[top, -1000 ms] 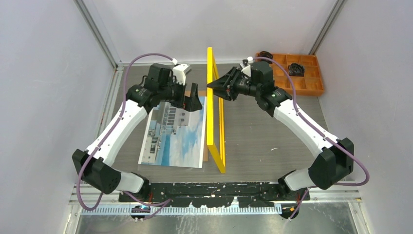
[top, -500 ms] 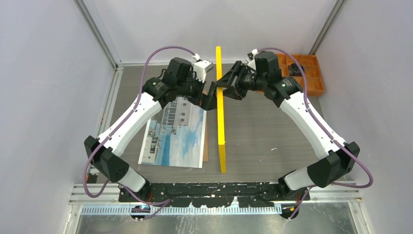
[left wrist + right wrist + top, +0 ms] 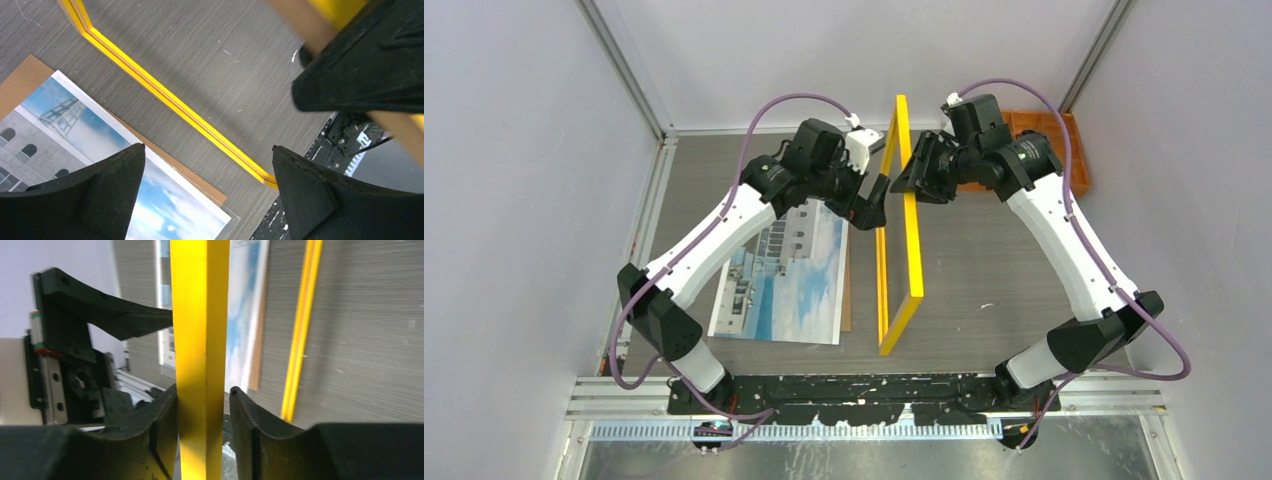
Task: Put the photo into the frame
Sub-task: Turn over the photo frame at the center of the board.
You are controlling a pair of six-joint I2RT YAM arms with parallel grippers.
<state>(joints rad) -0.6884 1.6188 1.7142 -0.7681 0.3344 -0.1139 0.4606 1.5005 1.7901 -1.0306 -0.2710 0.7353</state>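
Observation:
The frame (image 3: 912,240), thin and bright yellow, stands on its long edge in mid-table and leans to the right. My right gripper (image 3: 914,175) straddles its raised top bar (image 3: 200,340). One finger touches the bar and a narrow gap shows at the other, so the jaws (image 3: 202,390) are open around it. The photo (image 3: 789,275), a white building under blue sky, lies flat to the left of the frame. My left gripper (image 3: 869,205) hovers wide open over the photo's far right corner with nothing between its fingers (image 3: 207,147).
A brown backing board (image 3: 20,80) lies under the photo, and a clear sheet corner (image 3: 231,220) pokes out beside it. An orange compartment tray (image 3: 1076,165) sits at the back right behind the right arm. Grey walls close in on both sides.
The frame has tipped from upright and edge-on to leaning right, its top bar carried rightward. Both arms have reached farther to the right. The right jaws have loosened on the bar.

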